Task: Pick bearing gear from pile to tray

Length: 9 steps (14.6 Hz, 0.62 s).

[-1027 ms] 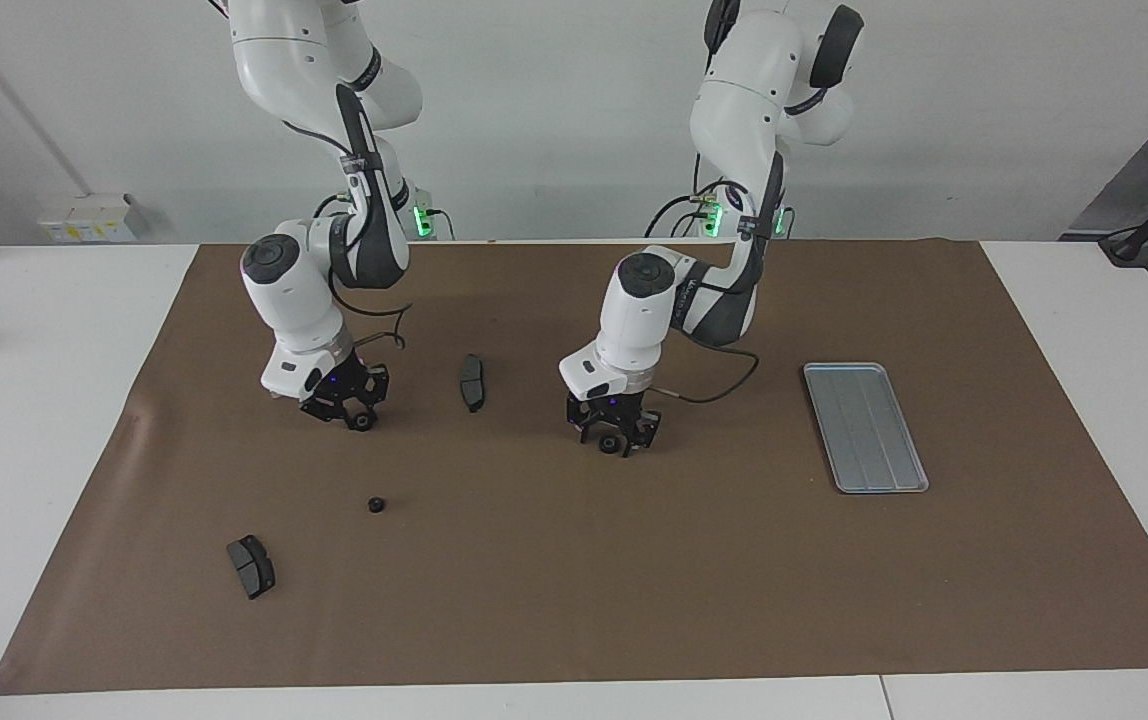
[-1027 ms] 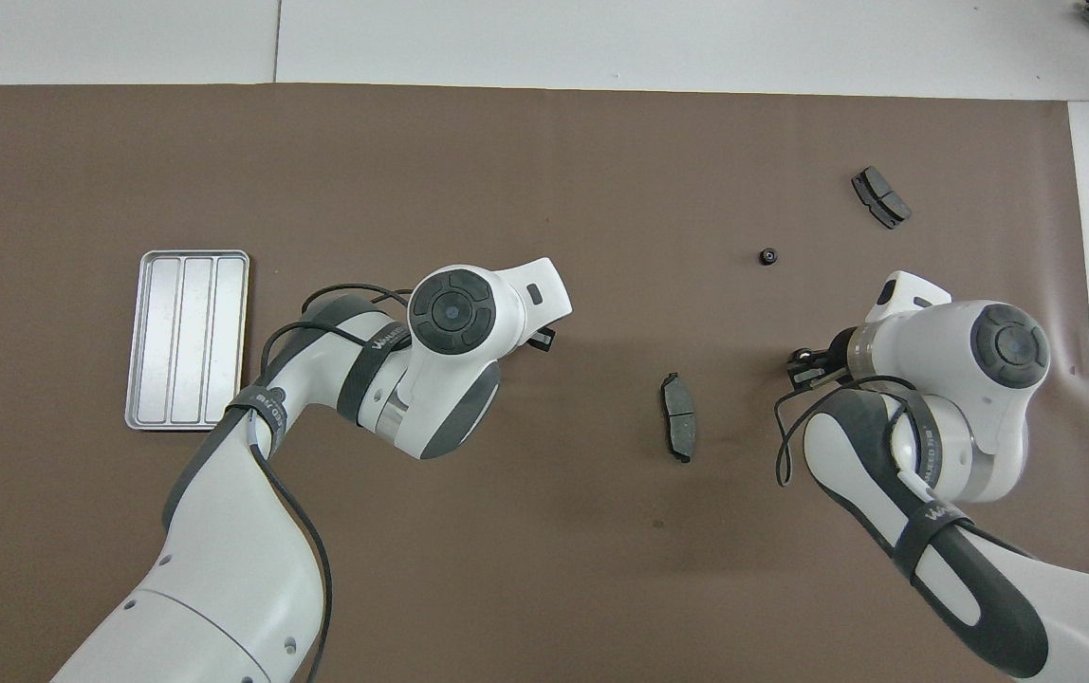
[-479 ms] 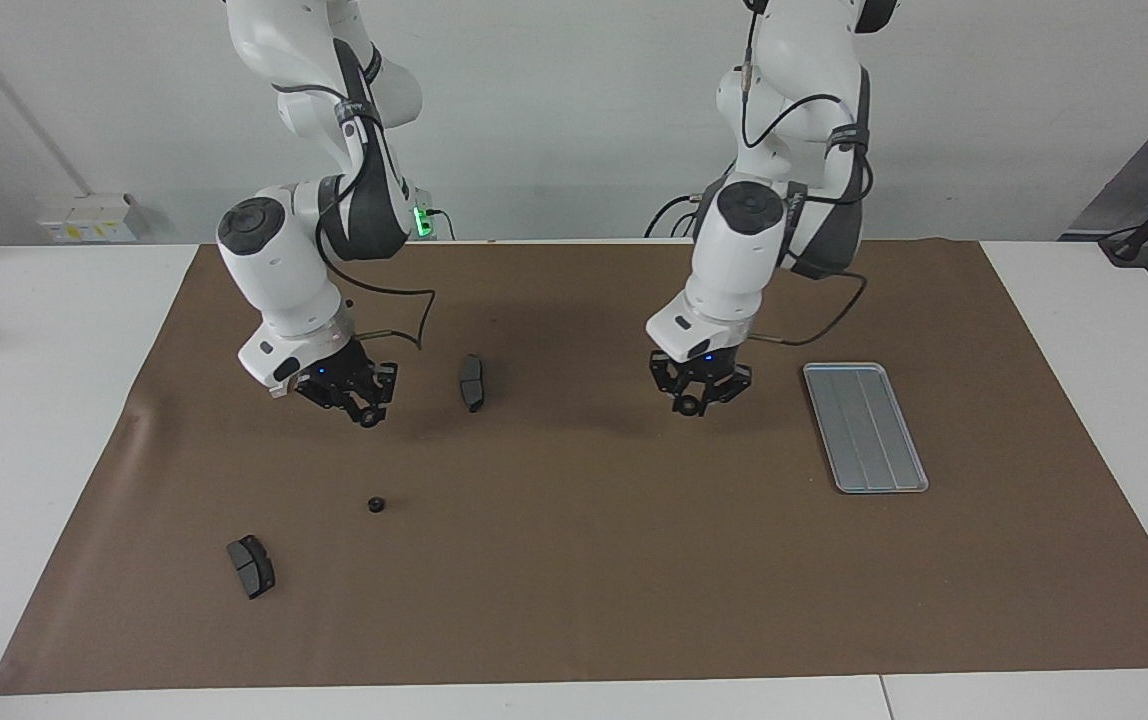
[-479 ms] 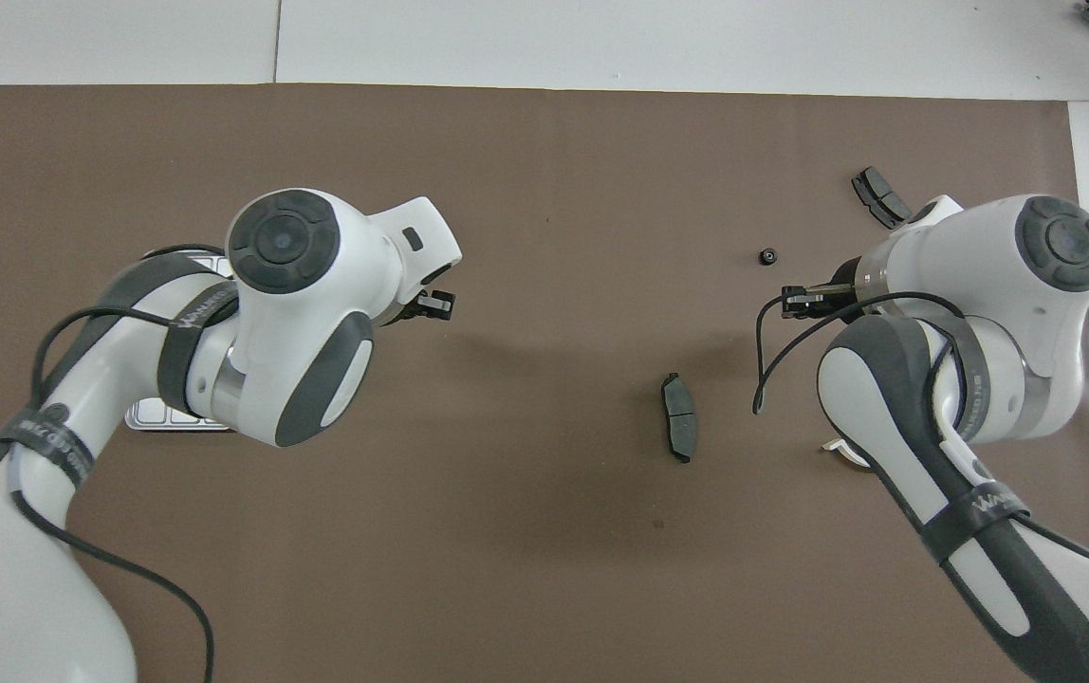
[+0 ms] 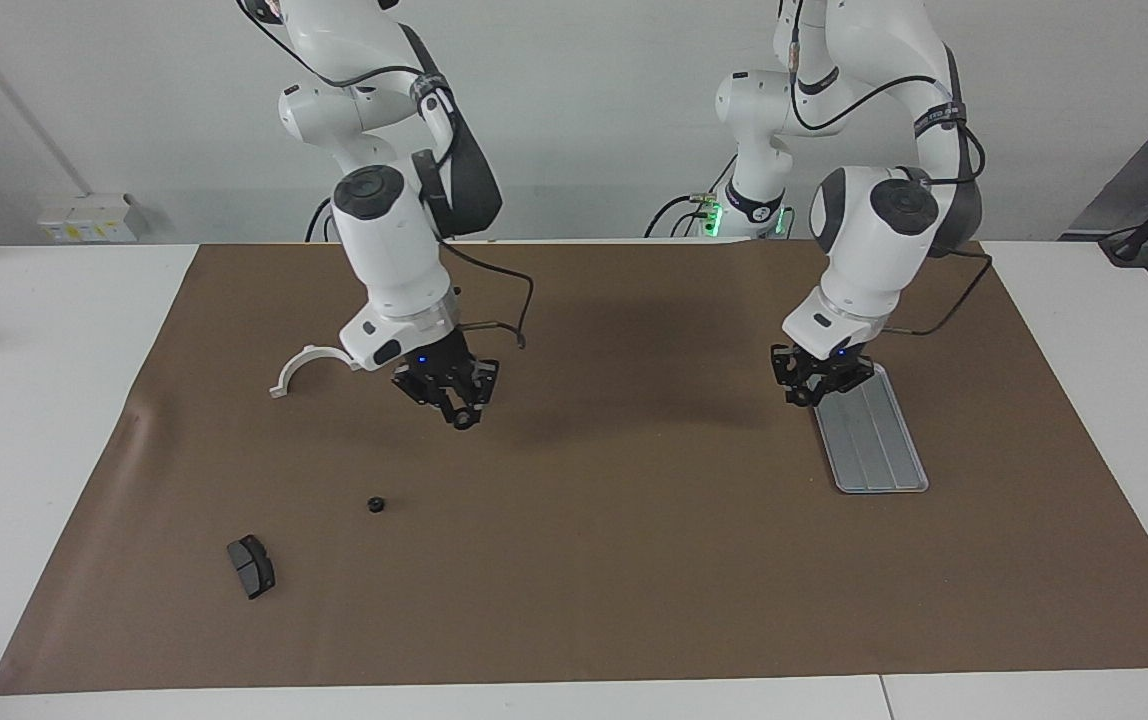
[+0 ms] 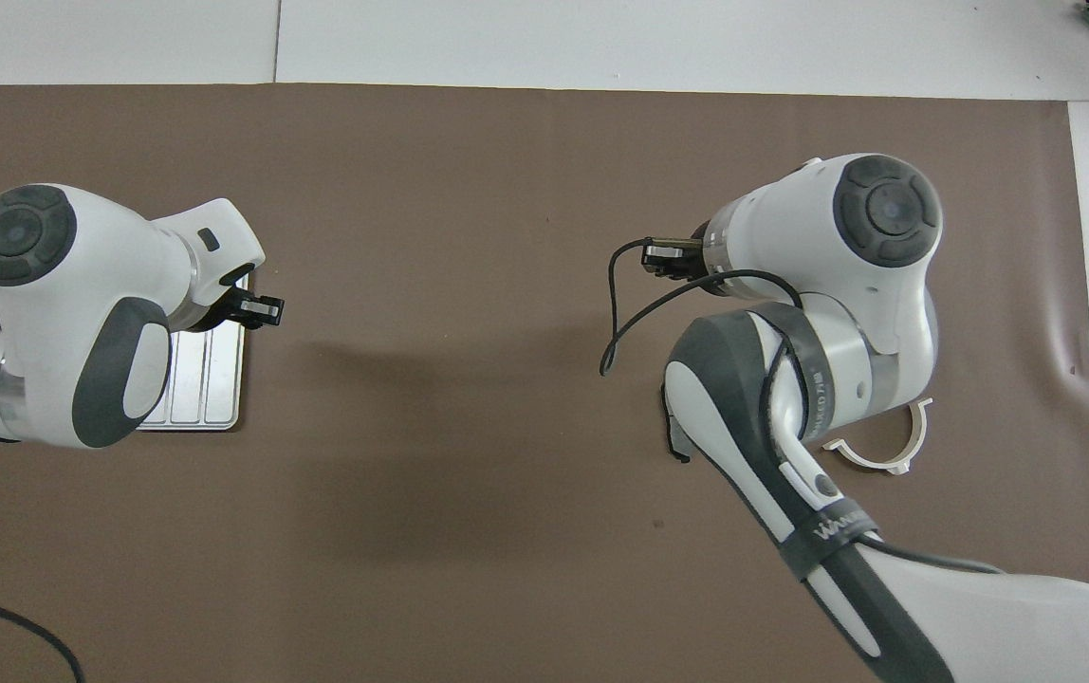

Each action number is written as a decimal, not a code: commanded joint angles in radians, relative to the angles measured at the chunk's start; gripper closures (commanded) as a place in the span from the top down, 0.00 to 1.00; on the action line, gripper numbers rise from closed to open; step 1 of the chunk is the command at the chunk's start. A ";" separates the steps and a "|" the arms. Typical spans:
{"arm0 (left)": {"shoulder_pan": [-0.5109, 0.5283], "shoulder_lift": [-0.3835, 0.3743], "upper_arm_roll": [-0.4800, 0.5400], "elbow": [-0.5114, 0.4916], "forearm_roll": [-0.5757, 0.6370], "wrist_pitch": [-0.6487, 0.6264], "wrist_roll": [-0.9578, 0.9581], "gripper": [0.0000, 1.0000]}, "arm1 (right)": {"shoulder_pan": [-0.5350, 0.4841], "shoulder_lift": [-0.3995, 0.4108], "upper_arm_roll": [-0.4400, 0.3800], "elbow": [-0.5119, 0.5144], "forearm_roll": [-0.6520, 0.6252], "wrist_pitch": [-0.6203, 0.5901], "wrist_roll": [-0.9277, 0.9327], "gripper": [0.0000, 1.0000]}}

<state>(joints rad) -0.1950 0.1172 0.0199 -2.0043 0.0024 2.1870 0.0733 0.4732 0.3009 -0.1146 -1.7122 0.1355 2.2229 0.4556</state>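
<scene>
The tray (image 5: 879,450) (image 6: 208,379) lies on the brown mat toward the left arm's end. My left gripper (image 5: 812,392) (image 6: 269,308) hangs by the tray's long edge toward the table's middle, shut on a small black bearing gear. Above the mat, beside the white half-ring bracket (image 5: 306,365) (image 6: 886,451), my right gripper (image 5: 458,412) (image 6: 663,258) is raised and shut on another bearing gear. A third loose gear (image 5: 375,505) rests on the mat farther from the robots; the right arm hides it from overhead.
A dark brake pad (image 5: 251,566) lies toward the right arm's end, farther from the robots than the loose gear. Only an edge of a second brake pad (image 6: 670,441) shows under the right arm. The mat (image 5: 584,560) is bare around the tray.
Both arms rose and swung toward the left arm's end with their gears. The left gripper reached the tray's long edge. The right arm uncovered the white bracket and now hides a brake pad.
</scene>
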 commanded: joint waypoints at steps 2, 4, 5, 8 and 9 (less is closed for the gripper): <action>0.074 -0.074 -0.011 -0.160 -0.004 0.123 0.028 0.00 | 0.068 0.122 0.000 0.117 0.010 0.070 0.145 0.00; 0.101 -0.090 -0.011 -0.218 -0.004 0.189 0.052 0.00 | 0.122 0.196 -0.002 0.140 0.001 0.105 0.231 0.00; 0.118 -0.096 -0.011 -0.237 -0.004 0.212 0.071 0.00 | 0.146 0.240 -0.002 0.173 -0.011 0.128 0.276 0.00; 0.149 -0.099 -0.011 -0.251 -0.004 0.232 0.079 0.00 | 0.185 0.339 -0.002 0.262 -0.065 0.141 0.395 0.00; 0.161 -0.099 -0.011 -0.263 -0.004 0.238 0.085 0.00 | 0.208 0.360 -0.002 0.264 -0.066 0.180 0.425 0.00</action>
<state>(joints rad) -0.0691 0.0566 0.0193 -2.2156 0.0025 2.3910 0.1314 0.6670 0.5947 -0.1139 -1.5254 0.0923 2.3800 0.8192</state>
